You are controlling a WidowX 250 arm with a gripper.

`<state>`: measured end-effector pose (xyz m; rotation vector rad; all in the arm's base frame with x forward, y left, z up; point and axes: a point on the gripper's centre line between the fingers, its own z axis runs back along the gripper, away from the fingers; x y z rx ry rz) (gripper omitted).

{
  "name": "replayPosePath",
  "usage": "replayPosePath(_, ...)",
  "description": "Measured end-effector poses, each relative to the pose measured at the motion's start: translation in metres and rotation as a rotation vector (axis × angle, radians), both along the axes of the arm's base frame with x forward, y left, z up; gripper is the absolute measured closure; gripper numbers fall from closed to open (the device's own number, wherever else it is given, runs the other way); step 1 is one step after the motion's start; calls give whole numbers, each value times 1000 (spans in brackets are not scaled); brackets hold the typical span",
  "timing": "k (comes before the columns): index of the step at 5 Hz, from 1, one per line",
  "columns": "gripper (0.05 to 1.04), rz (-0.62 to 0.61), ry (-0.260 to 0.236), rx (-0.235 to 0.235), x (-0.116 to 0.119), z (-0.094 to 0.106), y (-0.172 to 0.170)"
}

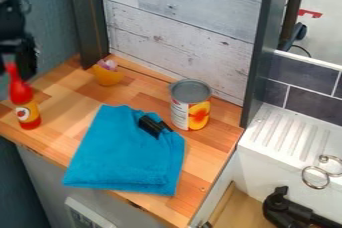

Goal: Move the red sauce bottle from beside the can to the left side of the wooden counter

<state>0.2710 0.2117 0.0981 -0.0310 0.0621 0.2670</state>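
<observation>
folded blue towel (127,157) lay at the counter's (70,94) front edge; you couldn't tell whether your gripper (18,66) clamped the red sauce bottle (23,99).

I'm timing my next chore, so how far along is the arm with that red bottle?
Looks done: the gripper is at the top of the red bottle, and the blue cloth lies folded beside the can. In hand: work at the bottle, though I can't tell whether it's gripped. Left, probably: getting the gripper clear, since it's right there.
</observation>
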Motion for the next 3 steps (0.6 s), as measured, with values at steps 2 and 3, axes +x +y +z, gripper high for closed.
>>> replayPosePath(2,83,-193,-29,106,39,51,-47)
replayPosePath(3,83,-260,-50,106,51,59,-56)
